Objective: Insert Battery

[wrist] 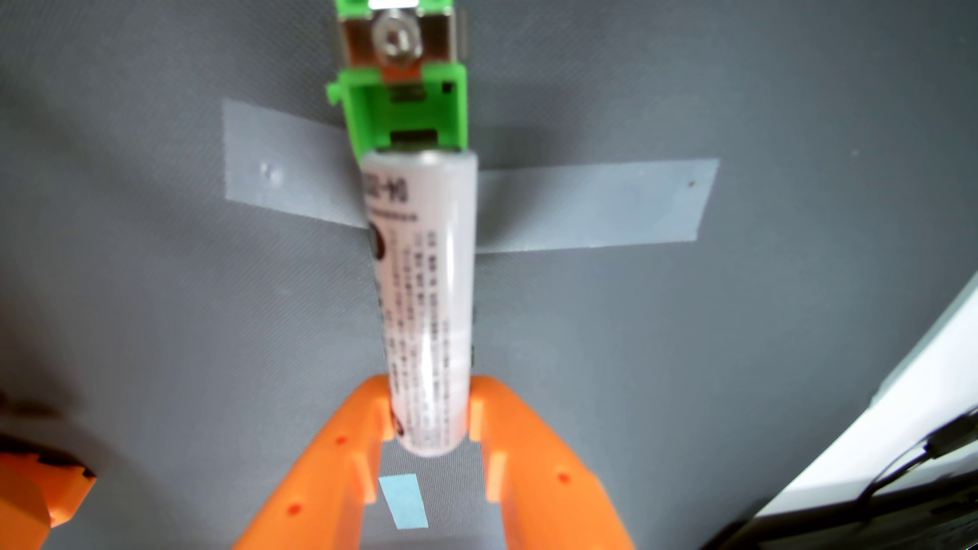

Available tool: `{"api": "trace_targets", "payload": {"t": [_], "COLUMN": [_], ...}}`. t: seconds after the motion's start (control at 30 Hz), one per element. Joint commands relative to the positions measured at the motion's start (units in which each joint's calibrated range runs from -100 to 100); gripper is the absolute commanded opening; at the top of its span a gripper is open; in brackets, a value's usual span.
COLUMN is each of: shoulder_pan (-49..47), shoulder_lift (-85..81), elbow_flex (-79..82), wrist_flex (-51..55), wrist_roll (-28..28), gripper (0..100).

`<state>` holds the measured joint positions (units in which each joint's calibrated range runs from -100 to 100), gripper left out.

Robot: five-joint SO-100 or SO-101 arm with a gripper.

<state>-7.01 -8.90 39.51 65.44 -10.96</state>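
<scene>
Claw [429, 410] grips one battery [423, 296] (white); one holder [405, 113].

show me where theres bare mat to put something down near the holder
Free: the grey mat left of the battery, below the clear tape; and the wide patch to its right, between the tape and the white edge. Crowded: the centre line, where the orange tool grips the battery under the green holder, with a blue tape scrap between the fingers.

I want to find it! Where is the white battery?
In the wrist view's middle, the white battery is held between the orange gripper fingers, its far end by the green holder.
</scene>
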Motion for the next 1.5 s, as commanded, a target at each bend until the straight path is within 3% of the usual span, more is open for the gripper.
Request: {"api": "trace_targets", "payload": {"t": [0.0,1.47], "shoulder_pan": [0.0,-0.1], "shoulder_lift": [-1.5,-1.4], "elbow_flex": [-0.2,-0.2], "wrist_flex": [-0.3,-0.2], "wrist_roll": [0.2,1.8], "gripper": [2,2]}}
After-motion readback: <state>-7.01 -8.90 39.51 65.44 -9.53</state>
